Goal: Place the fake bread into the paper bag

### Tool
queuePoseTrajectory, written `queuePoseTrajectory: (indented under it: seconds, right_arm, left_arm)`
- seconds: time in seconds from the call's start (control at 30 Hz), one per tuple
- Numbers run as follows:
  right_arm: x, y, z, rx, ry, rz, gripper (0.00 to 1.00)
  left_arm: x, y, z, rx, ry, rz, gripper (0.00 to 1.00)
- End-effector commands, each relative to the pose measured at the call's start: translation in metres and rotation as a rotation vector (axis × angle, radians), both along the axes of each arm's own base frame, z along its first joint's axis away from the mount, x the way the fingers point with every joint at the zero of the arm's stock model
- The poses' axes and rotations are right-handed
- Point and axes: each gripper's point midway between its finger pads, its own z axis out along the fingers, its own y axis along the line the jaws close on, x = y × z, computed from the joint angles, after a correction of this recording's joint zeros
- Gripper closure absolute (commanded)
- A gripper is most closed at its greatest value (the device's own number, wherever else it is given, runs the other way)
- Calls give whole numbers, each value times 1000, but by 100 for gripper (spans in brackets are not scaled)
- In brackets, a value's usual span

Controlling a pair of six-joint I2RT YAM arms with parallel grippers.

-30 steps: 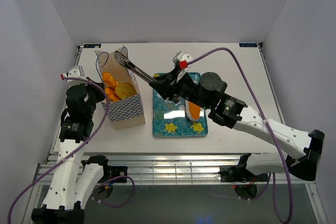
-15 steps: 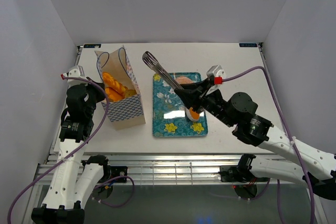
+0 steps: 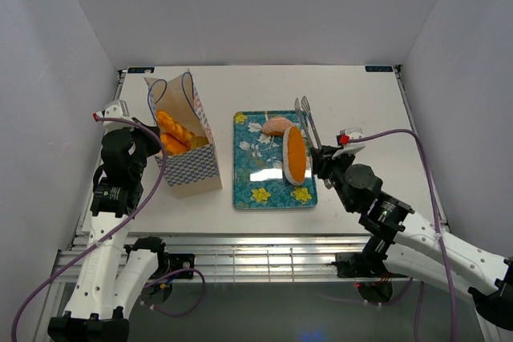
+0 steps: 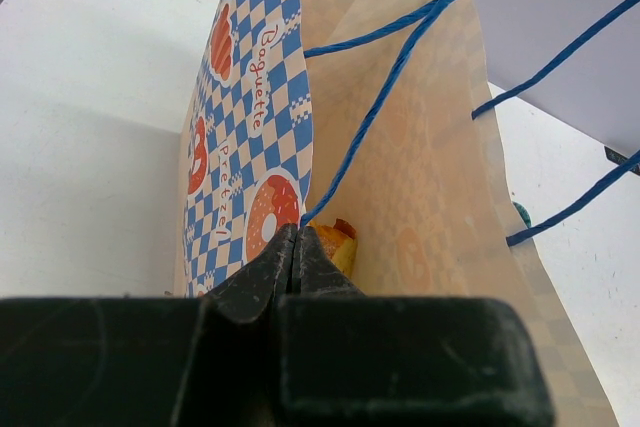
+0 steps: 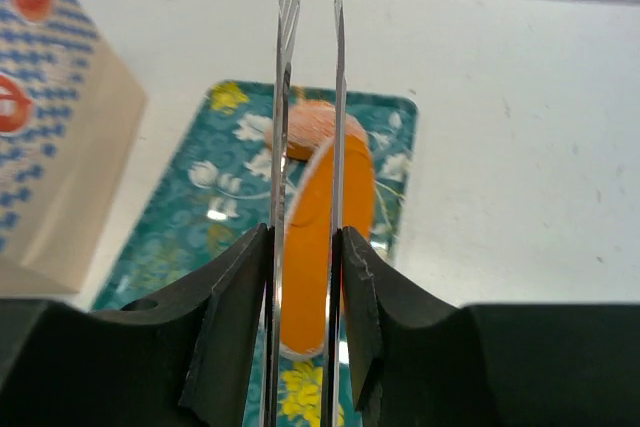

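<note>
Left of the teal tray [image 3: 255, 175], past a narrow strip of bare table [image 3: 227, 198], the tall paper bag [image 3: 196, 169] blocks sideways travel, its open top crossed by blue cord handles [image 4: 400, 57] and its near rim pinched by the left gripper [image 4: 297, 247], while tongs [image 3: 307, 118] in the right gripper [image 5: 305, 247] overhang the tray's right edge, leaving its left half open from above.

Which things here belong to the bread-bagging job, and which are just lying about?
Job: paper bag, pinched by left gripper; bread inside it; long orange roll; tan bread; tongs in right gripper.
Just there: teal tray; white table.
</note>
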Motion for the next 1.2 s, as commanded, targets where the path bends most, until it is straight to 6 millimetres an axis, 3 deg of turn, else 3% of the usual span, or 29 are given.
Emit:
queuePoseTrajectory:
  seconds: [0.0, 0.2, 0.6, 1.17]
  right_arm:
    - [23, -42, -12, 65, 23, -193, 60]
    - [43, -72, -50, 28, 111, -271, 57]
    - [68, -99, -141, -24, 341, -330, 51]
    - [67, -111, -201, -47, 495, -346, 44]
  left_arm:
    - [0, -4, -4, 1, 10, -19, 91]
    - [0, -4, -4, 0, 11, -23, 91]
    - [1, -6, -6, -3, 14, -30, 91]
    - [2, -7, -7, -2, 19, -37, 91]
